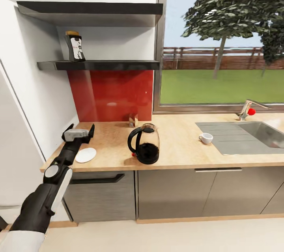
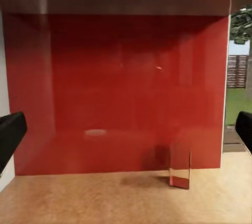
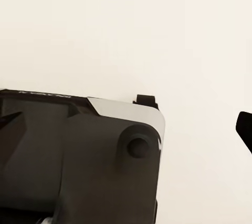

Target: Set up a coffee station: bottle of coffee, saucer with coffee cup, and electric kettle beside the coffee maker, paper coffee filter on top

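The dark bottle of coffee with a brown cap stands on the lower black shelf at its left end. On the wooden countertop a glass electric kettle with black handle and base stands near the front edge. A white saucer lies at the counter's left end, and a white coffee cup sits beside the sink. My left gripper hovers open just above and behind the saucer, empty, facing the red backsplash; its black fingertips stand far apart. Both fingertips of my right gripper are visible.
A small pale translucent object stands against the backsplash. The steel sink and faucet lie at the right under the window. A white wall borders the counter's left end. Drawers and cabinet fronts lie below.
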Robot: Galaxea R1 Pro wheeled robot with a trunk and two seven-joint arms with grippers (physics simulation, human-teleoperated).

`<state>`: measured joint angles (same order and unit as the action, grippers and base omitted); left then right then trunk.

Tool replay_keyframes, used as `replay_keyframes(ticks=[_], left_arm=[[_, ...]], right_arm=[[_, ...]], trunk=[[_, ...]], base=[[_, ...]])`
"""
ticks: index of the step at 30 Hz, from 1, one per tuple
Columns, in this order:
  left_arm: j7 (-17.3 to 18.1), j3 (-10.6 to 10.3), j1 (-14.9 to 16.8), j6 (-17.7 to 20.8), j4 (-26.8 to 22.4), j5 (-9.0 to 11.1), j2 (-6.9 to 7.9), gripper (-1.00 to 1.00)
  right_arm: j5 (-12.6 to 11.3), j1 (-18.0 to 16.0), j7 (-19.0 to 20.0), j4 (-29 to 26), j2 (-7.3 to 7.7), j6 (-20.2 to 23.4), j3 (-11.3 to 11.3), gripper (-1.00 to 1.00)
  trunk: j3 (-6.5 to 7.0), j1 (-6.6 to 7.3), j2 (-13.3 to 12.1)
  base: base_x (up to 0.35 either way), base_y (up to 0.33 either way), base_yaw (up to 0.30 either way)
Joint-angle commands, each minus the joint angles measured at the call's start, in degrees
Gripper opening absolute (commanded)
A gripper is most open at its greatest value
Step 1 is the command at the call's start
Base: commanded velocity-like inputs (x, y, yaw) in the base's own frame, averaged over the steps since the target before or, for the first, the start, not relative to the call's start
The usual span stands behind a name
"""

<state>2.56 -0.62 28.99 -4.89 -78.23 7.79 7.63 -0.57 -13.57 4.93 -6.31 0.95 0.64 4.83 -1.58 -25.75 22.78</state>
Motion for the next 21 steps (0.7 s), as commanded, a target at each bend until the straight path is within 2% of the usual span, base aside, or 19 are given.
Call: replay_keyframes(ticks=[1,3,4,7,9,15,21], left_arm=[[0.07,-0.07,3.21,2.52,-0.01,0.58,0.0,1.0],[-0.08,-0.11,8.84,7.05,-0.05,0.5,-0.04,1.0],[-0.1,-0.12,10.18,8.11,-0.05,0.44,-0.05,1.0],[-0.26,-0.21,17.79,14.03,0.33,0.12,-0.07,1.0],[-0.47,-0.24,21.14,16.36,0.53,0.05,-0.07,1.0],[-2.69,-0.33,30.46,21.2,3.83,0.04,-0.07,1.0],[-3.69,-0.35,40.99,23.0,13.12,0.02,-0.07,1.0]], right_arm=[[-0.05,-0.03,0.1,-0.03,0.03,0.07,0.44,1.0],[-0.05,-0.03,0.09,-0.02,0.02,0.04,0.44,1.0],[-0.05,-0.03,0.09,-0.02,0.02,0.05,0.44,1.0],[-0.05,-0.04,0.09,-0.02,0.02,0.04,0.44,1.0],[-0.08,-0.03,0.08,-0.02,-0.01,0.01,0.44,1.0],[-0.11,-0.02,0.09,0.12,-0.06,-0.02,0.46,1.0],[-0.07,-0.03,0.11,0.29,-0.13,0.05,0.49,1.0]], trunk=[[-0.15,-0.03,0.13],[-0.15,-0.03,0.13],[-0.15,-0.03,0.13],[-0.15,-0.03,0.13],[-0.15,-0.03,0.13],[-0.15,-0.03,0.13],[-0.15,-0.03,0.13]], base=[[0.0,0.0,0.0],[0.0,0.0,0.0],[0.0,0.0,0.0],[0.0,0.0,0.0],[0.0,0.0,0.0],[0.0,0.0,0.0],[0.0,0.0,0.0]])
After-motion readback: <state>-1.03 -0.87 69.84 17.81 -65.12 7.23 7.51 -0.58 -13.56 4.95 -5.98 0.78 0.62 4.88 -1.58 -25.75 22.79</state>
